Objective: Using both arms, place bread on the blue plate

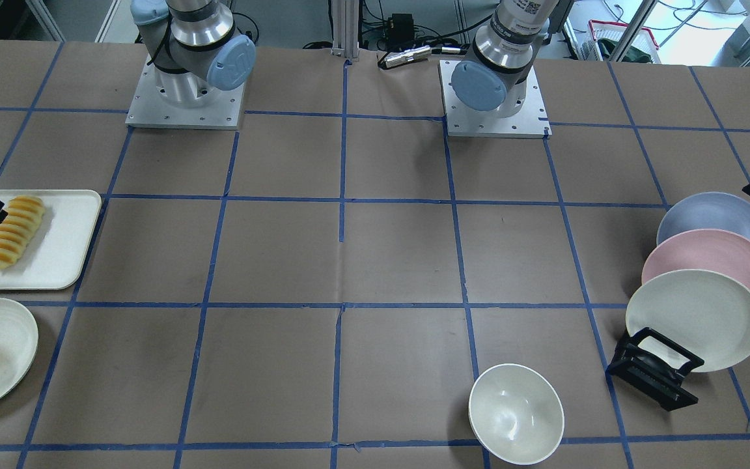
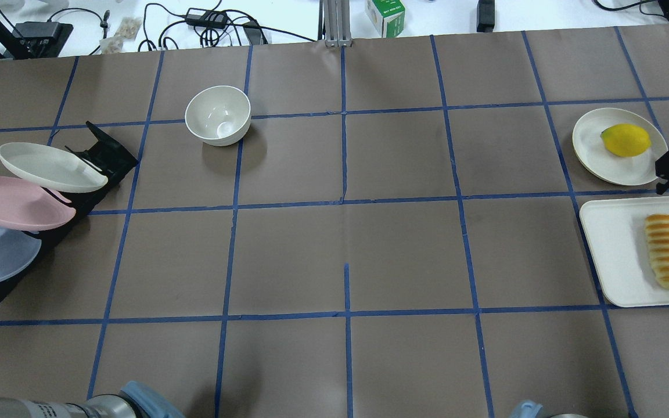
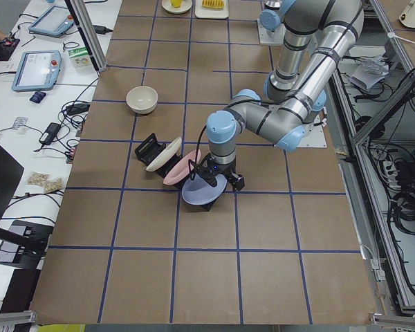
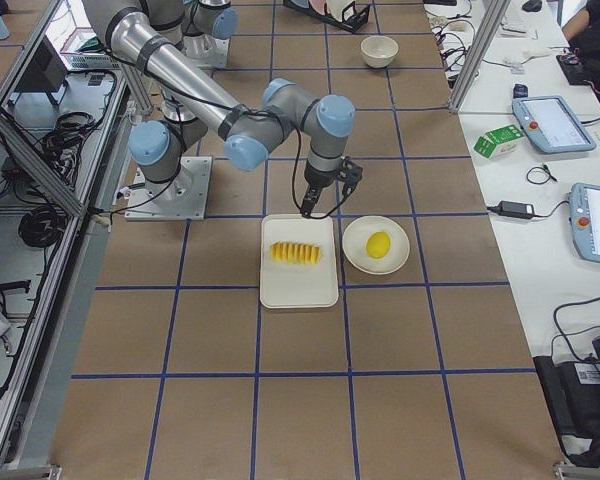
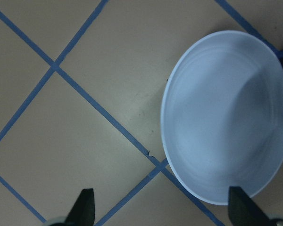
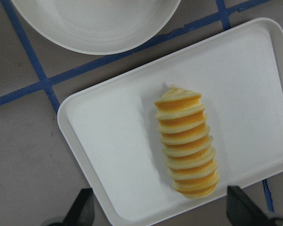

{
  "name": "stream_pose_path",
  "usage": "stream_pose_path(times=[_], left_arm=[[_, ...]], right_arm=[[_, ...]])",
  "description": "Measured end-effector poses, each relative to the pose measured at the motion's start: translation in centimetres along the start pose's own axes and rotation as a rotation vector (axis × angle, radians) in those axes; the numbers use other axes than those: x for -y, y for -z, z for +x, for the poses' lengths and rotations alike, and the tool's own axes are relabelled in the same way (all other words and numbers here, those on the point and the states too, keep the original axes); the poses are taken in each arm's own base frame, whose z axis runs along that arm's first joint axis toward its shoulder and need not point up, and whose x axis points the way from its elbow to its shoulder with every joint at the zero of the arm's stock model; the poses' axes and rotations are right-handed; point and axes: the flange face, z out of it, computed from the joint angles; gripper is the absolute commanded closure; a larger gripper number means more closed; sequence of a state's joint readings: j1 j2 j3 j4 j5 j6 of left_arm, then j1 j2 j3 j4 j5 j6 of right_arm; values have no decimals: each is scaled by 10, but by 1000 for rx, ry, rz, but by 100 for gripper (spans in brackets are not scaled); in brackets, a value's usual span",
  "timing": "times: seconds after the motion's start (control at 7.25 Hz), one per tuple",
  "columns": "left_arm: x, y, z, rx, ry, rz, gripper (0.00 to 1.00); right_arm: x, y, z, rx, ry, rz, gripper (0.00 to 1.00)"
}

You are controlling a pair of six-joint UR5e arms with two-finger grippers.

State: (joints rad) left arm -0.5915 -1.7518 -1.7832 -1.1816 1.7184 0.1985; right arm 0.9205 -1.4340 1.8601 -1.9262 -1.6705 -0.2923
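Your wrist views show both grippers spread open: the right gripper [image 6: 162, 211] hangs over the white tray [image 6: 108, 141] where the bread [image 6: 186, 141] lies, and the left gripper [image 5: 161, 209] hangs over the rim of the blue plate [image 5: 226, 117]. Overhead adds a lemon [image 2: 626, 140] on a cream plate [image 2: 593, 154] beside the tray, and the blue plate leaning in a black rack [image 2: 108, 157].

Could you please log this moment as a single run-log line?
stage: pre-grasp | left gripper: open, by blue plate | right gripper: open, near bread | bread: on white tray, ungrasped
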Motion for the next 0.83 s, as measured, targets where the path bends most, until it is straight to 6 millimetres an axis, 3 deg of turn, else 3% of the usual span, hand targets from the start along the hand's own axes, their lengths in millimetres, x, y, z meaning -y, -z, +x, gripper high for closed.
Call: stream_pose_path(times=[0.41,0.55,0.83], left_arm=[[20,-40,2,1,3,-11,2],[24,-47,3,1,7,-13,10],[29,-56,4,0,6,-17,14]], right_arm=[[11,-41,17,13,-2,-33,0],[11,-50,17,15,-2,-36,0],[13,-76,17,14,-1,-53,0]])
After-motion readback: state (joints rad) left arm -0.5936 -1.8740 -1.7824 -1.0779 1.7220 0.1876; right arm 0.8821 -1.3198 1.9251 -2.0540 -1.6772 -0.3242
